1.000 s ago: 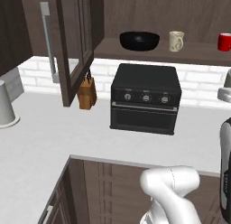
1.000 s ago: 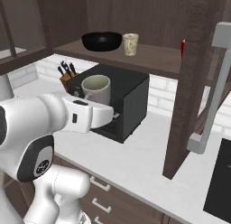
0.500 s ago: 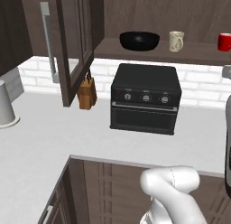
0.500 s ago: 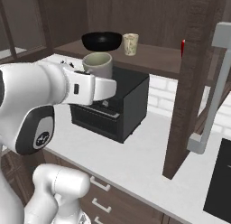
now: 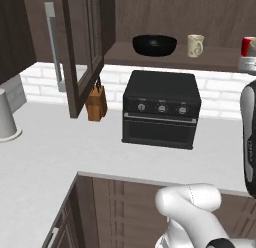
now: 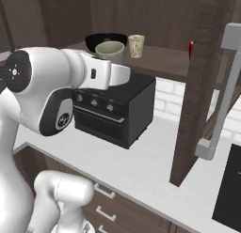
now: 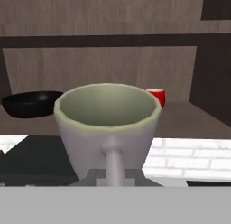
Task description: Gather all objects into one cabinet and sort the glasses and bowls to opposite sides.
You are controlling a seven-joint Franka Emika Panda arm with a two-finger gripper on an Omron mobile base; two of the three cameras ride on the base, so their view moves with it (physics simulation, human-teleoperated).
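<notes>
Hand view: claw [image 7: 113, 175] clamps grey-white mug's [image 7: 108, 128] handle (mug upright, mouth up).

Cabinet [image 5: 210, 59]: dark brown wood, matt grain.
Black bowl [image 5: 154, 44]: glossy.
Grey-white mug [image 7: 108, 126]: smooth, matt glaze.
Surface [image 5: 60, 152]: pale, matt, faintly speckled.
Toaster oven [image 5: 161, 109]: black, matt.

Arm [image 6: 56, 86] raised, reaching forward; fingers [image 7: 113, 175] clamped on grey-white mug [image 7: 108, 123] handle.

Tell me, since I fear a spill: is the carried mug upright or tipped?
Upright. The grey-white mug has its rim level and opening facing up, empty inside, with its handle toward the camera; in the right base view it sits level above the toaster oven.
</notes>
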